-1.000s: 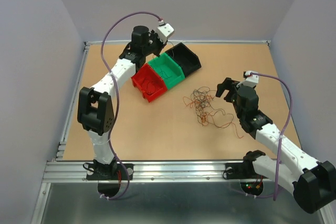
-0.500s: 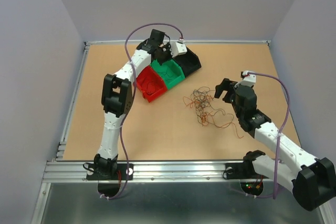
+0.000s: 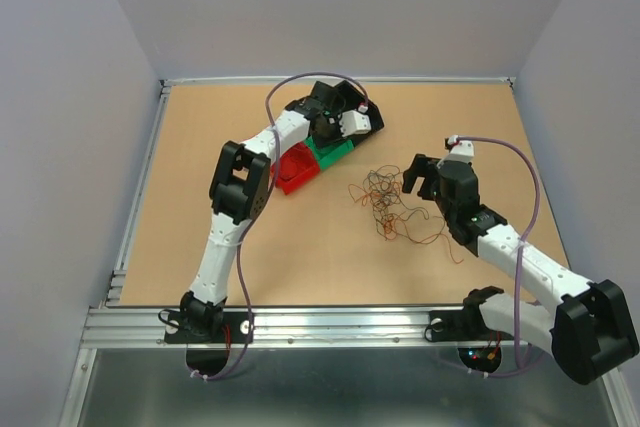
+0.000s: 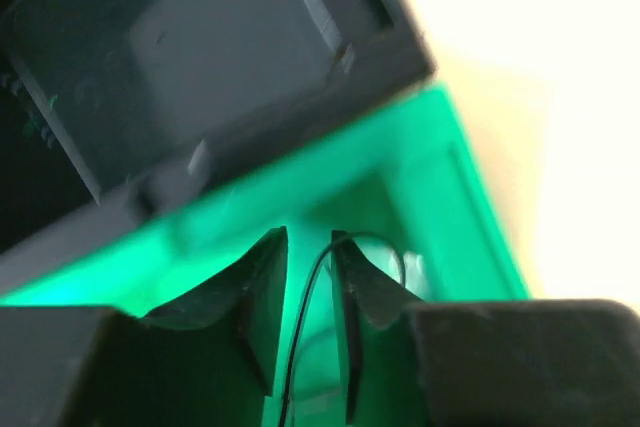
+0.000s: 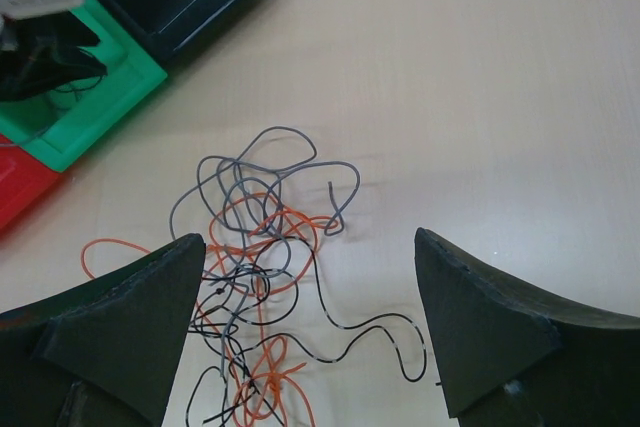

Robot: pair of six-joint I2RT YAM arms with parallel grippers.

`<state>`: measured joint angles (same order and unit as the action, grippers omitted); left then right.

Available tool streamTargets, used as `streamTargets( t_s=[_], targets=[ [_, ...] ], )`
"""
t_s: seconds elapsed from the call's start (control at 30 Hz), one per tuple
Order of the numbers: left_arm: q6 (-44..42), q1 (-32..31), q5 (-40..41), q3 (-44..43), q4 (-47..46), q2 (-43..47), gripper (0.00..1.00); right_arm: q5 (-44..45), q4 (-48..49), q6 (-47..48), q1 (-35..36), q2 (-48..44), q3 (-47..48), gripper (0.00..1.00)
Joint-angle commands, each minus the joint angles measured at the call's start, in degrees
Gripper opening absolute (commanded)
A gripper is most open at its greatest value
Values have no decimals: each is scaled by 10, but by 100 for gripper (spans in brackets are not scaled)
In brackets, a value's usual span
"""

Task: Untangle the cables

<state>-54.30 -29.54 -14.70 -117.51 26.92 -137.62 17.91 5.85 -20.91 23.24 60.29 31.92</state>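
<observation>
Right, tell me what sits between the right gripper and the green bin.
The tangled cables; the right wrist view shows them ahead of the open right gripper, short of the green bin.

Cables (image 3: 388,205) mid-table, right of bin row (image 3: 293,173); left tool (image 4: 308,257) apparently inside middle bin (image 4: 455,162); right tool (image 5: 305,247) beside cables.

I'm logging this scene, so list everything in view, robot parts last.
Tan board table: one, under everything.
Red plastic bin: one, left end of the bin row.
Green plastic bin: one, middle of row.
Black plastic bin: one, right end of row.
Thin curly cables: many; orange, black, grey-green; tangled heap right of the bins.
Thin dark wire: one, inside the green bin.
Left gripper: black, narrowly open around that wire.
Right gripper: black, open, above the heap.
</observation>
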Motion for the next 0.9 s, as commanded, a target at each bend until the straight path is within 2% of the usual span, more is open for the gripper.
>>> streamTargets(
  t_s=[0.0, 0.17, 0.43, 0.53, 0.6, 0.7, 0.73, 0.87],
  targets=[
    [21, 19, -20, 25, -64, 135, 41, -14, 14, 9, 0, -4, 27, 90],
    [39, 20, -39, 46, -87, 211, 55, -40, 13, 17, 0, 10, 31, 90],
    [83, 32, -31, 80, -107, 252, 59, -129, 10, 43, 0, 58, 54, 90],
    [162, 45, -26, 128, -160, 283, 59, -196, 30, 68, 0, 79, 60, 90],
    [261, 65, -43, 185, -213, 323, 58, -257, 87, 79, 0, 102, 61, 88],
    [376, 87, -64, 322, -332, 410, 58, -306, 151, 82, 7, 140, 97, 76],
    [396, 89, -55, 403, -406, 462, 58, -308, 166, 95, 23, 172, 113, 74],
    [437, 90, -4, 549, -539, 572, 60, -272, 174, 146, 84, 259, 189, 71]
  ],
)
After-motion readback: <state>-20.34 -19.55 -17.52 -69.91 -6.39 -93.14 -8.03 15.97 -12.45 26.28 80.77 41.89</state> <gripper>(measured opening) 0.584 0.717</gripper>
